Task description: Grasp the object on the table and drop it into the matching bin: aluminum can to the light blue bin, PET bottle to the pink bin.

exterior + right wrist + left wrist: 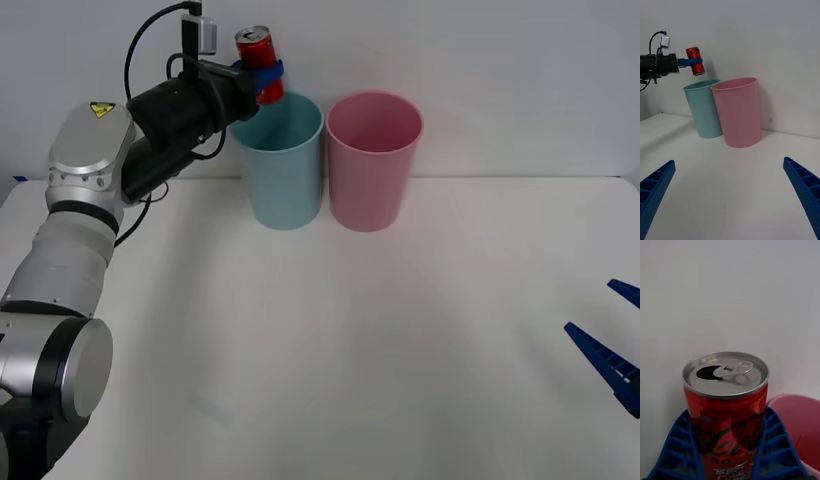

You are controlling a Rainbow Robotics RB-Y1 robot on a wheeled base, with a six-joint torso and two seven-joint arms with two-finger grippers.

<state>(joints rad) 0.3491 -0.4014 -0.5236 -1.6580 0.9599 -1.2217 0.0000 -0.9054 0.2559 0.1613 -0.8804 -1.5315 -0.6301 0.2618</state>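
Step in hand: release over the light blue bin [286, 165]; the carry looks nearly done.
Left gripper [264, 78]: its 2 blue ribbed fingers pinch the aluminum can [258, 63] around the lower body, held in the air above the bin's rim, toward its left back edge.
Can position: slightly tilted, silver top up; in the right wrist view it hangs over the far rim, not the centre of the mouth.
Doing it well: I would shift the can a little further over the opening before parting the fingers, so it falls clear of the rim and cannot bounce toward the pink bin [373, 160], which stands touching or just beside the blue one.
Right gripper [730, 195]: fingers spread wide, idle well above the surface [330, 340], well apart from both bins.
Materials: can is thin red-painted metal with a brushed silver lid, opened pull tab; smooth and round, so a light squeeze suffices. Bins are tall, tapered, matte plastic cups. Surface is flat plain white.
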